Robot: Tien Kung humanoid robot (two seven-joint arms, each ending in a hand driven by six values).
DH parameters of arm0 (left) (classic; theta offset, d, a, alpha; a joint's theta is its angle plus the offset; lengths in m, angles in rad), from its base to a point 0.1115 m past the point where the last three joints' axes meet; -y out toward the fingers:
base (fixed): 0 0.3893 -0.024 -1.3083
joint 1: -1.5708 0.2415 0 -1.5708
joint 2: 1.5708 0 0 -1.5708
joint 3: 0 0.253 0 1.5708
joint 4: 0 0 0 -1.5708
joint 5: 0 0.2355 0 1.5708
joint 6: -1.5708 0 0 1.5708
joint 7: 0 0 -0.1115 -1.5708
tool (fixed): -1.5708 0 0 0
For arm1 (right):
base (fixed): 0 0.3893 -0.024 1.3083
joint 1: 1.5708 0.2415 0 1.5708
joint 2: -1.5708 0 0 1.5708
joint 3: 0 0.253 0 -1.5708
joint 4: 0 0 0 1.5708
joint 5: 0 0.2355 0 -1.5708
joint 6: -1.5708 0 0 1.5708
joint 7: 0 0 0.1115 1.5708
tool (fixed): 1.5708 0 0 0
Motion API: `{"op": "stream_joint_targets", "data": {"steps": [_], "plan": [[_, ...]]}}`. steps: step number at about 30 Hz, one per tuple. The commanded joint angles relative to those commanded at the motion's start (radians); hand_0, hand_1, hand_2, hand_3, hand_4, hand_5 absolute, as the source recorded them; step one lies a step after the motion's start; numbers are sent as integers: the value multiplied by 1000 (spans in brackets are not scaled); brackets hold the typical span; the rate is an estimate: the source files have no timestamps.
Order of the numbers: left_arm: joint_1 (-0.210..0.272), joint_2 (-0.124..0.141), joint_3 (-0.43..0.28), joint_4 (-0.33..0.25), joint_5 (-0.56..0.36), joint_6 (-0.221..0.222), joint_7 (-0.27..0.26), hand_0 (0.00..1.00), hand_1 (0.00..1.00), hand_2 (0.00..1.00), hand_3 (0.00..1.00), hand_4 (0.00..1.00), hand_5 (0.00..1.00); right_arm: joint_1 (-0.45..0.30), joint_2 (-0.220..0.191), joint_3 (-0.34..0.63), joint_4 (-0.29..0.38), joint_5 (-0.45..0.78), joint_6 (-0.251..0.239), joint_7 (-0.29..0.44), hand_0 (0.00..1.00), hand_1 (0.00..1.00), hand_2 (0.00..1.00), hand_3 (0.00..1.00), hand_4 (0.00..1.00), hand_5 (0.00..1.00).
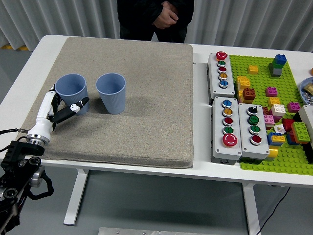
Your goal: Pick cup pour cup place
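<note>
Two blue paper cups stand upright on the grey mat (146, 112). My left hand (62, 108) comes in from the lower left and closes around the lower part of the left cup (71, 87): white fingers (49, 104) on its left side, the black thumb with a white tip on its front right. The right cup (111, 92) stands free about a hand's width to the right, untouched. What is inside either cup does not show. My right hand is out of view.
A person stands at the far edge with hands (165, 14) clasped, away from the table. Right of the mat lie three grey button boxes (221, 69) (227, 128) (255, 129) and a green brick baseplate (259, 78) with several loose bricks.
</note>
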Motion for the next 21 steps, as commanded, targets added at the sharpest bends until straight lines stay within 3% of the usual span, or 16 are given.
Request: {"op": "stream_joint_targets", "data": {"steps": [15,21], "plan": [[85,42,-78,-70,11,-13,3,910,903,998,998,978,388,-3,0,-1,0,4,0,-1,683,675,683,645,443,170],[171,66,-112,-171,24,-18,12,910,903,998,998,992,408,-13,2,6,0,-10,1,-6,683,675,684,645,442,170]]}}
